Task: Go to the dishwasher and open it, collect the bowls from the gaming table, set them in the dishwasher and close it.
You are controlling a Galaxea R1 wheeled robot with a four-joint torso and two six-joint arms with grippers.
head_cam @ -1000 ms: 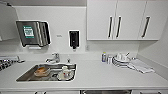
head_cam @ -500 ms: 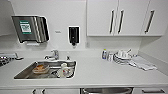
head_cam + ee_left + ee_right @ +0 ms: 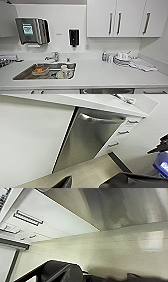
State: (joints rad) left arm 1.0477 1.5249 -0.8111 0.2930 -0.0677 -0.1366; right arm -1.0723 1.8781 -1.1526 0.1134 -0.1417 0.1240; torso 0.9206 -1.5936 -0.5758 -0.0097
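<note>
The dishwasher (image 3: 87,141) has a brushed steel front and a bar handle (image 3: 100,119) near its top edge. Its door is closed, set under the white counter between a plain white panel and a column of white drawers (image 3: 120,135). In the head view a thin steel strip of the dishwasher (image 3: 107,91) shows below the counter edge. Dark parts of my left arm lie in the foreground of the left wrist view, apart from the door. The gaming table and the bowls are out of view.
A steel sink (image 3: 22,75) with crockery in it is set in the counter (image 3: 100,72). On the counter stand a stack of plates (image 3: 122,59) and a cloth (image 3: 143,65). Wall cupboards (image 3: 125,17) hang above. White drawers (image 3: 27,220) and pale floor (image 3: 112,250) show in the right wrist view.
The head view has shifted slightly, so the camera moved a little. Nothing on the counter has moved.
</note>
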